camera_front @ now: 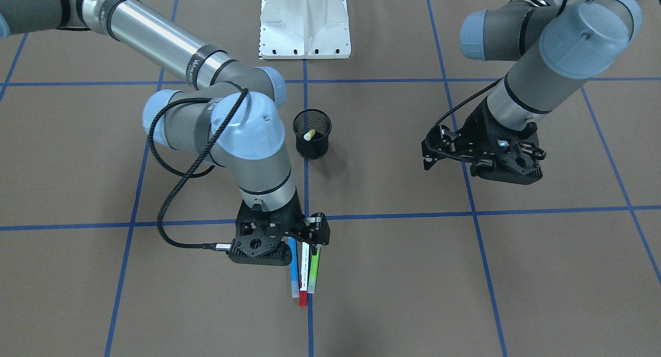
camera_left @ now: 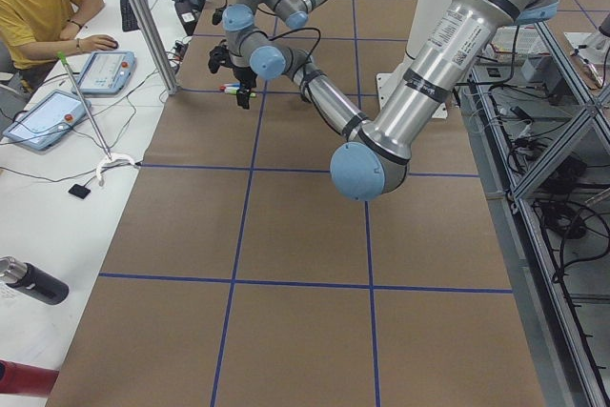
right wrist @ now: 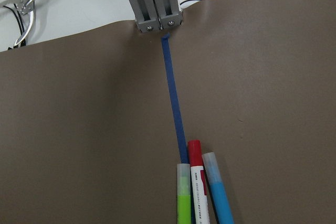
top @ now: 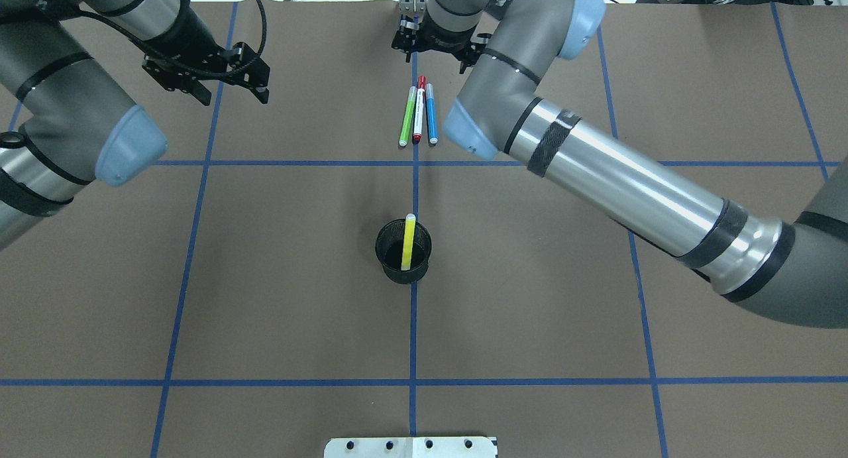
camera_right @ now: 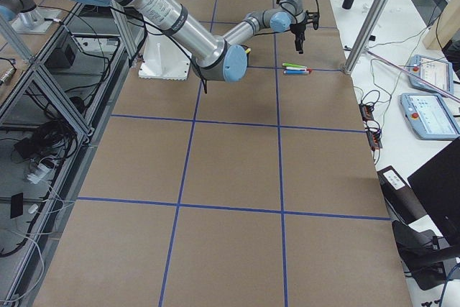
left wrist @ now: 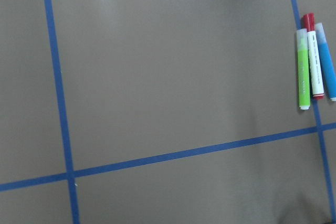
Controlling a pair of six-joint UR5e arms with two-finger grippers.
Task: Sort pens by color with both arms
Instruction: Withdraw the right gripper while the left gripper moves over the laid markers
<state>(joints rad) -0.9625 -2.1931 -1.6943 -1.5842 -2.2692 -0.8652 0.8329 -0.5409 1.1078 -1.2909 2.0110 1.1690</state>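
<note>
Right tool [top: 434,44]: hangs above the worktop [top: 298,299], fingers spread, pinching nothing.

Beneath the right tool, three marker pens lie flat, side by side and parallel along a blue tape line:
- light green pen [top: 407,116] on the side nearer the left tool
- red-capped white pen [top: 419,112] in the middle
- blue pen [top: 430,113] on the far side

The three look to be touching or nearly so.

Left tool [top: 232,90]: well apart from the three pens, off the surface, fingers spread, empty.

Yellow pen [top: 409,242]: stands tilted in a black mesh cup [top: 424,262], back from the right tool toward the robot's base.
</note>
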